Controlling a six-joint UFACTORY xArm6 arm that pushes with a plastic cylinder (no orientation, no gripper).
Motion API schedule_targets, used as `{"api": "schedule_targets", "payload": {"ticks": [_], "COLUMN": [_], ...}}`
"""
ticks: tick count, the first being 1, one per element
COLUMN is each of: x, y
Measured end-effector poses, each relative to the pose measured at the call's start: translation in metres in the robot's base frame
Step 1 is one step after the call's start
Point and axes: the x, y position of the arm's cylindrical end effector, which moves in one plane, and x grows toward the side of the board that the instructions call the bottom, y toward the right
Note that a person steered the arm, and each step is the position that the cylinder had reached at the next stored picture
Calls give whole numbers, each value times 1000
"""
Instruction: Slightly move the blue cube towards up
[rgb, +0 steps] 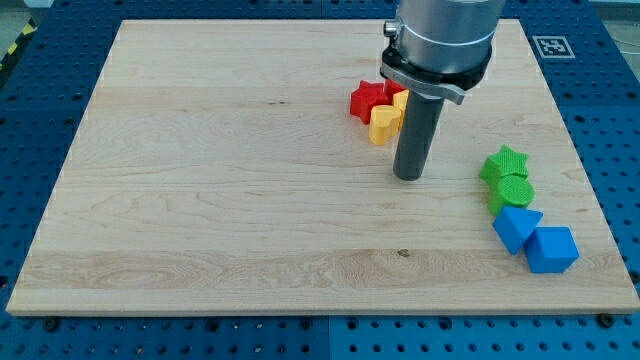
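The blue cube (551, 249) sits near the board's bottom right corner. A blue triangular block (514, 226) touches its upper left side. My tip (408, 176) rests on the board, well to the left of and above the blue cube, with bare board between them. The rod runs up to the grey arm head (440, 40) at the view's top.
A green star (504, 163) and a green round block (514, 190) sit just above the blue blocks. A red star (368, 99), a yellow block (384, 123) and more red and yellow pieces cluster left of the rod. The wooden board (200, 200) lies on a blue perforated table.
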Motion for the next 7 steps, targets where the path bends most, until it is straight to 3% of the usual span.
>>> {"api": "schedule_targets", "payload": {"ticks": [1, 3, 4, 5, 7], "x": [10, 107, 142, 145, 118], "y": [4, 28, 71, 107, 119]}}
